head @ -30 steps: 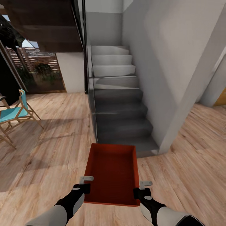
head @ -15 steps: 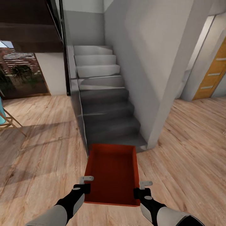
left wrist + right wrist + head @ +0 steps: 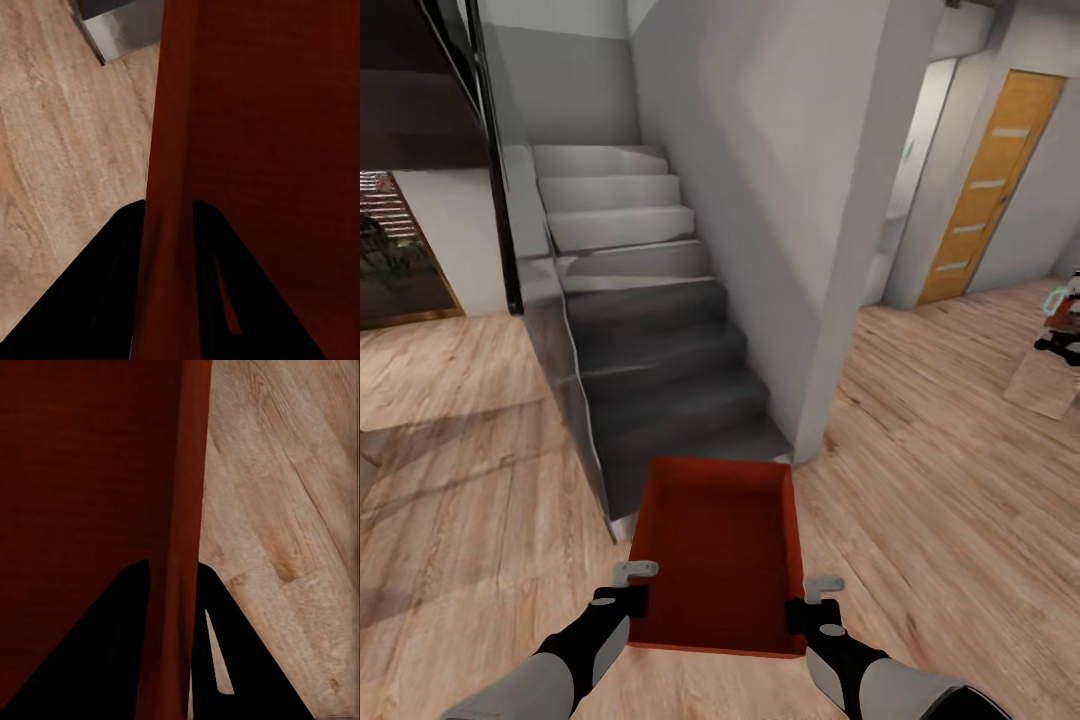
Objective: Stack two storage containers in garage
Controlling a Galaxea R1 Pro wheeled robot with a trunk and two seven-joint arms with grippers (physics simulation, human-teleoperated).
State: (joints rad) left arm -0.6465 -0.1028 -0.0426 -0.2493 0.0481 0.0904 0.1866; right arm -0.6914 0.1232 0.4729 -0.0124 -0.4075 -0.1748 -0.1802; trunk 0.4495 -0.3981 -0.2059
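- Flooring: light wood plank floor (image 3: 960, 500), laid across the whole visible area, with grain lines and soft shadow bands at the left.
- Staircase (image 3: 640, 330): grey steps rising ahead, lower treads dark, upper treads pale; bounded on the left by a glass panel (image 3: 550, 330) with a dark post above it.
- White wall (image 3: 780, 200): flanks the stairs on the right, ending in a corner just beyond the container's far right edge.
- Wooden door (image 3: 985, 185): orange-brown, with pale horizontal strips, set in the far wall at the right.
- Small dark-and-white object at the right picture edge: too cut off to identify.
- Storage container (image 3: 718, 555): red-orange, open-top, empty inside, held level above the planks, directly before the bottom stair.
- Left gripper (image 3: 632, 590): clamped on the container's left wall near the rear corner; in the left wrist view, dark fingers (image 3: 112, 285) pinching the red wall (image 3: 169, 225) from both sides.
- Right gripper (image 3: 810, 603): clamped on the right wall near the rear corner; in the right wrist view, fingers (image 3: 120, 645) pinching the wall (image 3: 180, 547) likewise, planks alongside.
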